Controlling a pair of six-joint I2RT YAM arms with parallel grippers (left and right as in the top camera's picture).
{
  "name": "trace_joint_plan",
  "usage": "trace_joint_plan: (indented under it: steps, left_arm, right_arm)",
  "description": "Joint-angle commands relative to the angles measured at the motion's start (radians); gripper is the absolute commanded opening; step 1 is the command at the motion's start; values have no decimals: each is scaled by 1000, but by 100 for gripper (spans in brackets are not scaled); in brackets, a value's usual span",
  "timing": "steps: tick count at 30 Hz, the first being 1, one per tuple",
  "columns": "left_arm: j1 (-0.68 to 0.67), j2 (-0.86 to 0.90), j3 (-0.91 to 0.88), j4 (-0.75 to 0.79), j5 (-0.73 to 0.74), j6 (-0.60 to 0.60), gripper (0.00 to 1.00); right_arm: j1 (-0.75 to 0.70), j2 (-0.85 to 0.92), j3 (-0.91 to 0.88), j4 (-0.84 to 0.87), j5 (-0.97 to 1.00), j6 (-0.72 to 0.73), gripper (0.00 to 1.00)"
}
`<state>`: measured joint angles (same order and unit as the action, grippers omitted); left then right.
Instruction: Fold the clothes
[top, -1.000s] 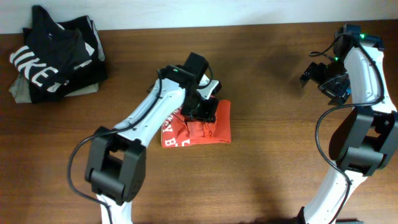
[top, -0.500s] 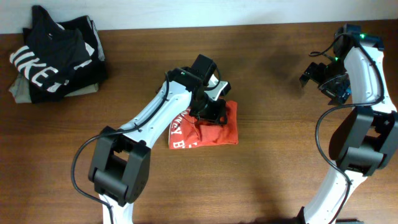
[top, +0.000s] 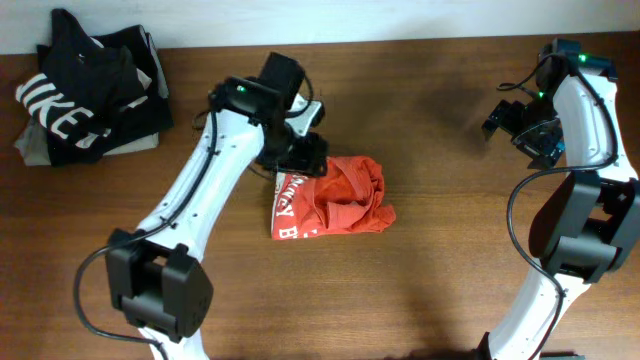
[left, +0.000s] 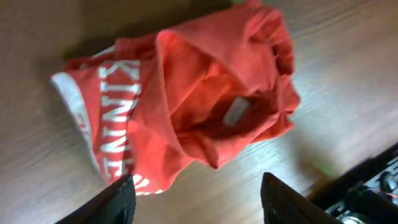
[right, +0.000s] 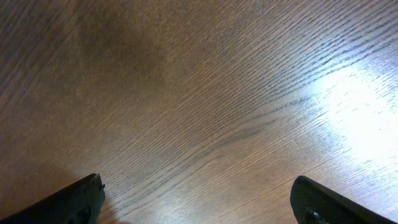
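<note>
- Our left gripper (left: 198, 190) has its two fingers spread, grasping nothing, above the one red-orange T-shirt (left: 186, 106).
- Our right gripper (right: 196, 190) gapes wide over bare table (right: 205, 93).
- The T-shirt lies crumpled mid-table.
- Two other garments are stacked at the far-left corner: a black shirt (top: 80, 90) on a grey-olive garment (top: 35, 150).

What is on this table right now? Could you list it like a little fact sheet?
table: brown wood
red shirt: middle of table, bunched up, white lettering showing
black shirt: far left corner, lying on a grey-olive garment
left gripper: open, empty, by the red shirt's lettered edge
right gripper: open, empty, over bare wood
</note>
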<state>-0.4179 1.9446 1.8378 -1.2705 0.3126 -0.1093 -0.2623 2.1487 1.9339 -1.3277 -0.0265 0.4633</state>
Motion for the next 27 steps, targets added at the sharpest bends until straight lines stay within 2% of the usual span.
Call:
trace_joint_plan:
  steps: [1, 4, 8, 17, 21, 23, 27]
  left_arm:
    - [-59, 56, -29, 15, 60, 16, 66]
    - [-127, 146, -35, 92, 99, -10, 66]
    - [-139, 240, -34, 185, 99, -59, 66]
    - [-134, 257, -34, 379, 99, -58, 65]
    - [-134, 257, -34, 413, 103, -58, 48]
    - [-134, 257, -34, 434, 147, -59, 35]
    - [-154, 262, -35, 490, 144, -78, 21]
  right_arm:
    - [0, 1, 18, 0, 5, -2, 99]
    - [0, 1, 18, 0, 5, -2, 99]
    - [0, 1, 18, 0, 5, -3, 99]
    - [0, 1, 18, 0, 5, -3, 99]
    - [0, 1, 18, 0, 5, -3, 99]
    - [0, 1, 18, 0, 5, -3, 99]
    - [0, 1, 18, 0, 5, -3, 99]
